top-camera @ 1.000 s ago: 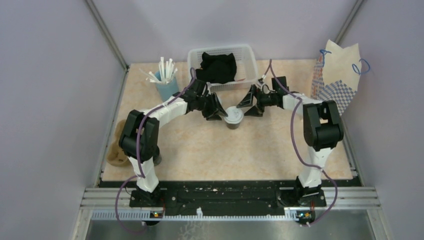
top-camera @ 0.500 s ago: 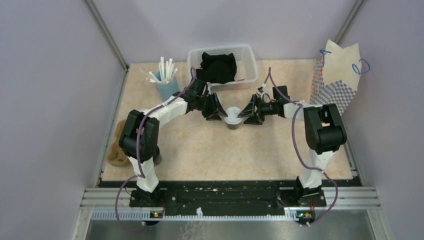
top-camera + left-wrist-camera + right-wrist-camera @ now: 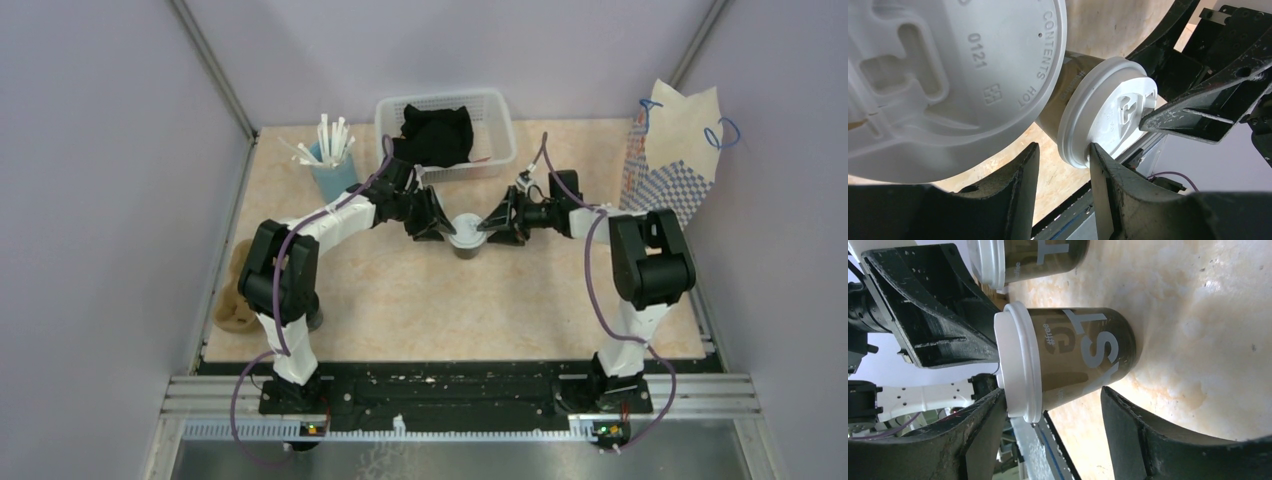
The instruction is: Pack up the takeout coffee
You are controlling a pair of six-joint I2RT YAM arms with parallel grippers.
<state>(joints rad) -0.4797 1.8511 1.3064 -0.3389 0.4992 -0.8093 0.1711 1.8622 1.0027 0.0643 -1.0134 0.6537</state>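
Note:
One takeout coffee cup [image 3: 466, 236], brown with a white lid, stands mid-table between both grippers. The left gripper [image 3: 440, 226] is open; one finger [image 3: 1110, 190] touches the top of that cup's lid [image 3: 1108, 117], and part of the lid shows between its jaws. The right gripper [image 3: 492, 226] is open around the same cup [image 3: 1073, 355]. Its upper finger [image 3: 980, 427] touches the lid rim, while the lower one [image 3: 1148, 435] stands just off the body. A second cup [image 3: 1033, 257] stands behind, its lid [image 3: 943, 80] close under the left wrist camera. The brown carrier [image 3: 236, 300] lies at the left edge.
A white basket [image 3: 500, 110] holding a black cloth [image 3: 435, 135] stands at the back. A blue cup of white straws [image 3: 331, 165] is back left. A checked paper bag [image 3: 680, 150] stands at the right wall.
The right gripper has moved a little toward the front at the cup and its jaws have narrowed around it. The left gripper and the cup have stayed put.

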